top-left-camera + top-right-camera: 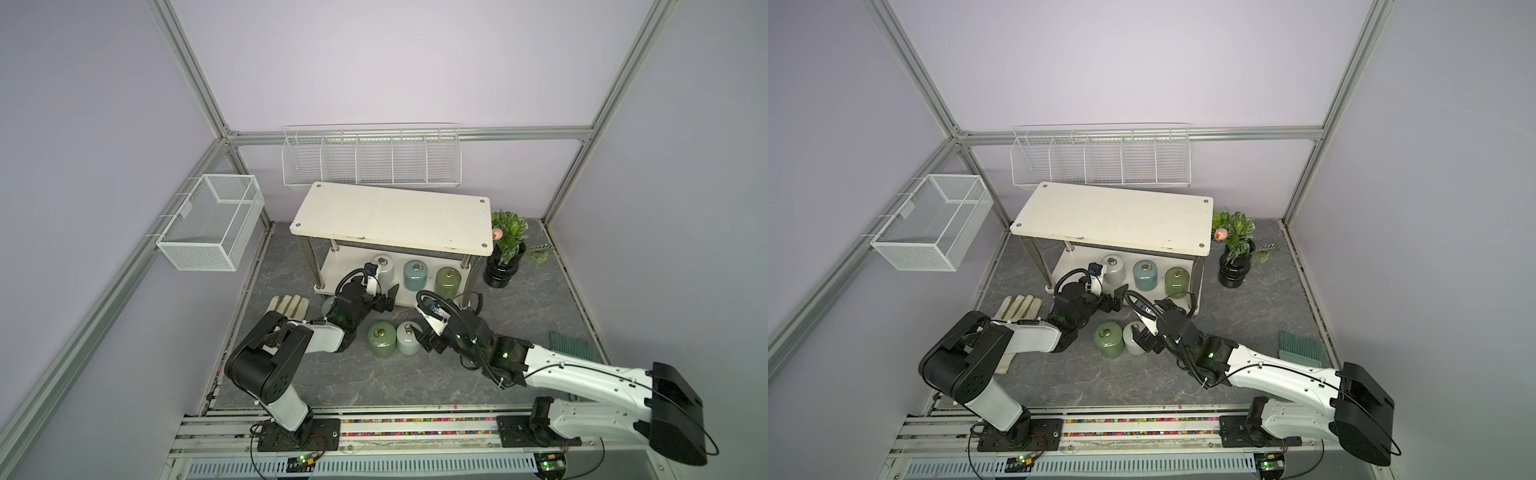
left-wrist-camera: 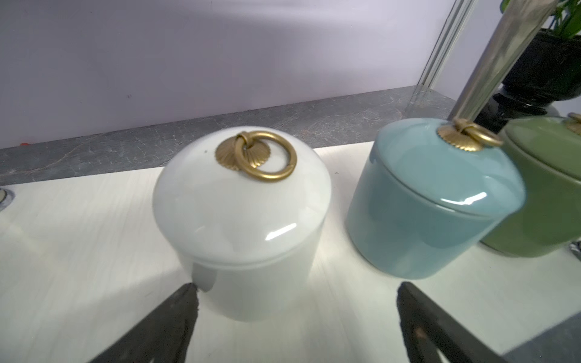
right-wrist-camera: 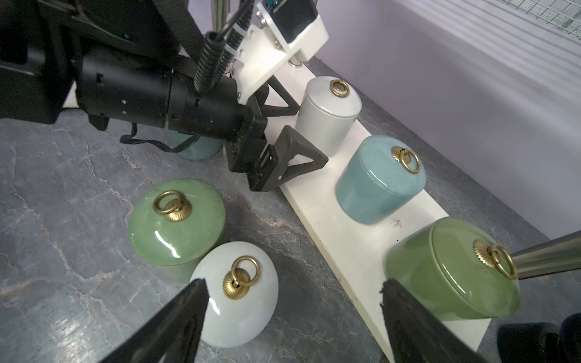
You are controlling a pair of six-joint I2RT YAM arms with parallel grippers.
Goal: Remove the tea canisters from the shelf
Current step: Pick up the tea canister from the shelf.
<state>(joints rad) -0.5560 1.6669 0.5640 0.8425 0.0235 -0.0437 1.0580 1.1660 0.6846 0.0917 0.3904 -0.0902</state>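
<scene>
Grey stone surface (image 1: 374,382), shelf (image 1: 390,216) half cleared.
Nearest, the right end effector (image 3: 294,283) hangs open by a set-down white canister (image 3: 235,292); farther, the left end effector (image 2: 297,289) gapes before the shelved white canister (image 2: 242,220) on the lower board. Glossy ceramic, probably heavy, slippery: grip the body, not the ring.

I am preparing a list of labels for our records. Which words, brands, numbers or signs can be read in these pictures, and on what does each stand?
No text is readable in any view.
White canister, blue-grey canister, shelf: no label or print shows.
Pale tag on the mesh basket: too small to read.
</scene>
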